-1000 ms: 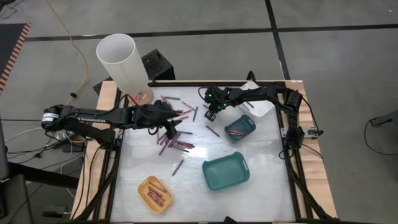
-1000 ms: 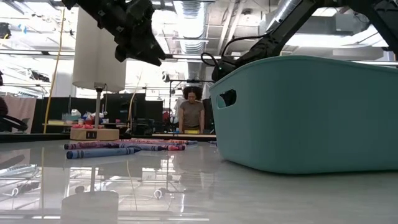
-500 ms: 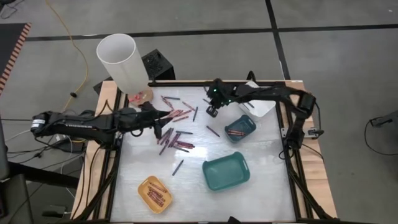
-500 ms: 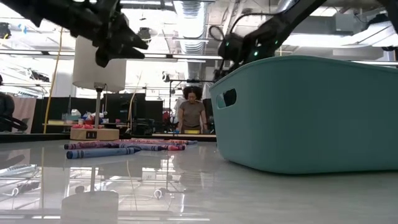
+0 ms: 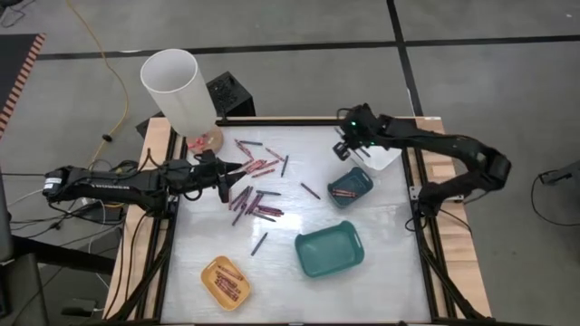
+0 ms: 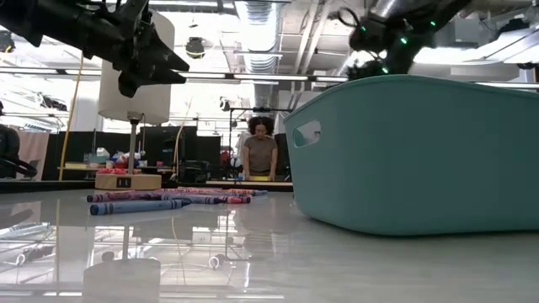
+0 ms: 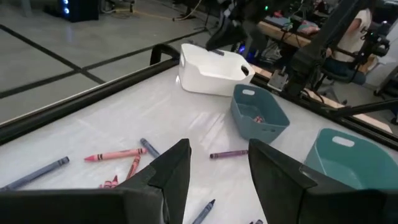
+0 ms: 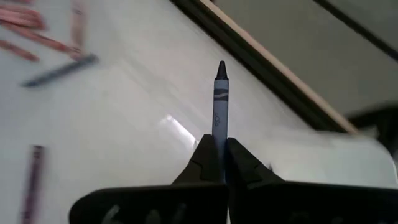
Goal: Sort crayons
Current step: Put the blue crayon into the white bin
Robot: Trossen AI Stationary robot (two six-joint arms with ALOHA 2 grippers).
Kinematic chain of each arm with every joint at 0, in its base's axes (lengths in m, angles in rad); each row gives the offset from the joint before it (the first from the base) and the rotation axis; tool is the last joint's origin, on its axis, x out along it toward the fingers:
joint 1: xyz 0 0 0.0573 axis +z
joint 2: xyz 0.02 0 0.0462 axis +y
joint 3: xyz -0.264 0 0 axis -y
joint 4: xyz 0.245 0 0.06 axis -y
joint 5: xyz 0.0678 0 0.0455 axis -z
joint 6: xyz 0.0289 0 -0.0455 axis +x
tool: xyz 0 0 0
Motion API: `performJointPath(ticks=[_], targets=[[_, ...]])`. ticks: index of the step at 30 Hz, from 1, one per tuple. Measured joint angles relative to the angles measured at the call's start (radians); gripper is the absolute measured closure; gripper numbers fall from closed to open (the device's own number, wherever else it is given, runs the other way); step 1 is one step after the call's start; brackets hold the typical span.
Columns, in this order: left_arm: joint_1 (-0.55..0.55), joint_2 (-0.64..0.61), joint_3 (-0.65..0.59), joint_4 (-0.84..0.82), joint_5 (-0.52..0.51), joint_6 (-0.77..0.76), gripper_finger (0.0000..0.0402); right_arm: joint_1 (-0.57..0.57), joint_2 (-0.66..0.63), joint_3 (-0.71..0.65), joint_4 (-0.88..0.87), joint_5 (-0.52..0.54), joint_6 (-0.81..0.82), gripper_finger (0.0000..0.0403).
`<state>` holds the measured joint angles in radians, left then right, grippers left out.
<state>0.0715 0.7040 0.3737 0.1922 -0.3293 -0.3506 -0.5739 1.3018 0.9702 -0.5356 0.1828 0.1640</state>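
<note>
Grey floor (image 5: pixel 299 36) with dark seams; ceiling strip lights (image 6: pixel 253 17).

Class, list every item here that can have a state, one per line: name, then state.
Right gripper: shut on the dark crayon.
Left gripper: open, empty.
Small blue tray: holds crayons.
Yellow tray: holds crayons.
Large teal tray: empty.
Loose crayons: scattered on the table.
</note>
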Motion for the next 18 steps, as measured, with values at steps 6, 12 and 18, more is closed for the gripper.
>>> performJointPath(ticks=[6, 12, 18], targets=[[0.000, 0.000, 0.000, 0.001, 0.002, -0.003, 0.0251, -0.051, -0.065, -0.139, 0.003, 0.035, 0.079, 0.0401], [0.000, 0.000, 0.000, 0.001, 0.003, -0.002, 0.0251, -0.064, -0.063, -0.213, -0.002, 0.079, 0.110, 0.0401], [0.000, 0.001, 0.000, 0.001, 0.003, 0.000, 0.0251, -0.096, 0.002, -0.223, -0.006, 0.082, 0.135, 0.0401]])
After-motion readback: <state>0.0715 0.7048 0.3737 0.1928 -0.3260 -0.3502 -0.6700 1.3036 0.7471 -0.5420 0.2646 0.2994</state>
